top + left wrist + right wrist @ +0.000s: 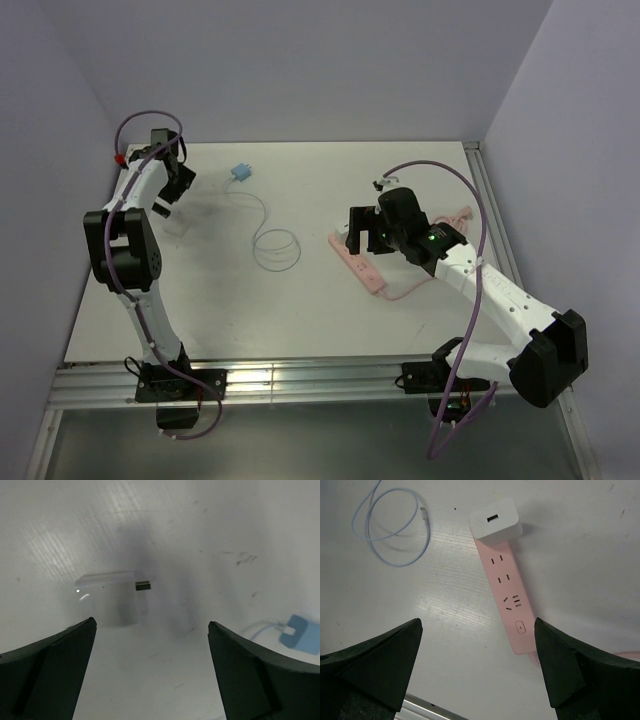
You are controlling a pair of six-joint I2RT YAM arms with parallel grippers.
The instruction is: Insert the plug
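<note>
Plug [496, 521] at pink power strip [512, 605] end, beyond right pincer [477, 625]

The pink power strip [512, 607] and white charger [496, 522] look smooth plastic; the table [445, 610] is matt, scuffed.

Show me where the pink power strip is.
In the top view the pink power strip lies on the right of the table, beneath the right gripper, with the coiled blue cable to its left.

White charger [496, 521] seated on pink power strip [512, 605], coiled blue cable [392, 527] well apart, pincer [477, 625] gaping
</note>
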